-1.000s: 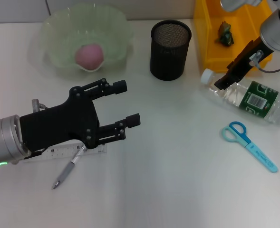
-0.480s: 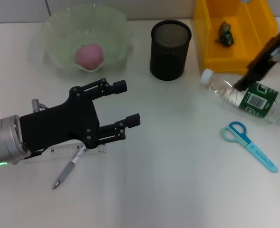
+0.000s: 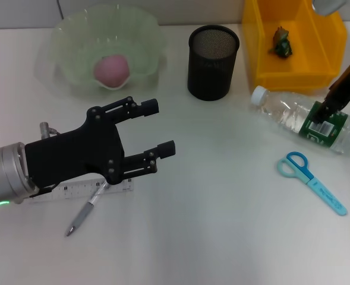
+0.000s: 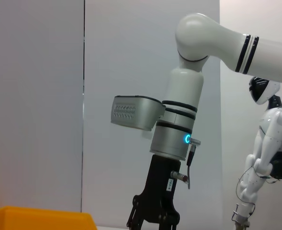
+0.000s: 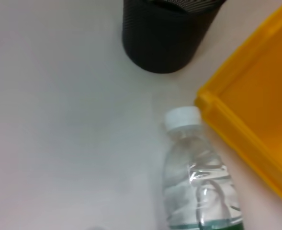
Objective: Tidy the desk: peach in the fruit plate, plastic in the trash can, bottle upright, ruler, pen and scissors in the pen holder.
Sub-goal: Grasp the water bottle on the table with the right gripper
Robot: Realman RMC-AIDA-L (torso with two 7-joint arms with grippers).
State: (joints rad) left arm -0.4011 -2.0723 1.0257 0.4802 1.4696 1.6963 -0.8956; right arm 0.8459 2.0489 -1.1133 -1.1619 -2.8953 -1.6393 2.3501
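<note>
One gripper over the fallen bottle

Right gripper (image 3: pixel 328 111) hangs over the green-labelled part of the bottle (image 3: pixel 308 119), close to it or touching; whether its fingers are spread or closed on anything I cannot tell. The bottle lies flat near the desk's right edge, just in front of the yellow trash can (image 3: pixel 264 53), its long axis running across the desk with the white cap (image 3: pixel 258 94) toward the pen holder (image 3: pixel 213 62) and the base toward the right edge. So the right arm is much the nearer one, and standing the bottle up looks like the next job (a judgement only). Left gripper (image 3: pixel 154 131) hovers well apart near the left edge, fingers spread and empty, above the ruler (image 3: pixel 82 192) and pen (image 3: pixel 85 211)
</note>
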